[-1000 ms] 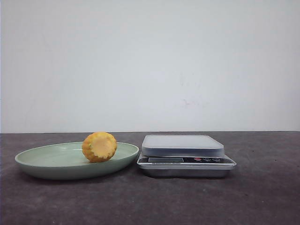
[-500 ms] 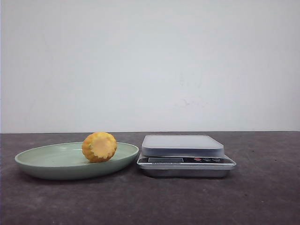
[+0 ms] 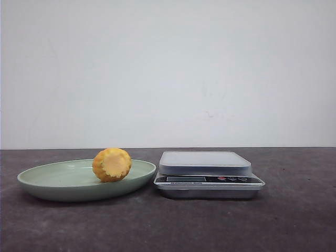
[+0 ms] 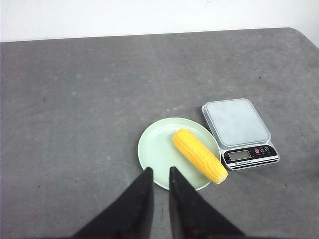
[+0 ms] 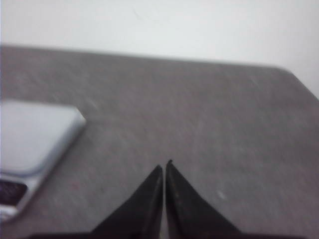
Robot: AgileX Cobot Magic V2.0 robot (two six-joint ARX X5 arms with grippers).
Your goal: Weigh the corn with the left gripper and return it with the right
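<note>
The corn [image 4: 199, 155], a full yellow cob with ribbed kernel rows, lies in a pale green plate [image 4: 155, 155] just beside a scale [image 4: 239, 130], its pale cut end [image 3: 112, 165] facing the front camera. The left gripper [image 4: 160, 172] hovers high over the table [image 4: 75, 99], fingers a narrow slit apart and empty; the cob's long axis runs diagonally away from them and the scale. The right gripper [image 5: 164, 167], fingers nearly together, empty, moves beyond the scale. The left arm looks nearer.
</note>
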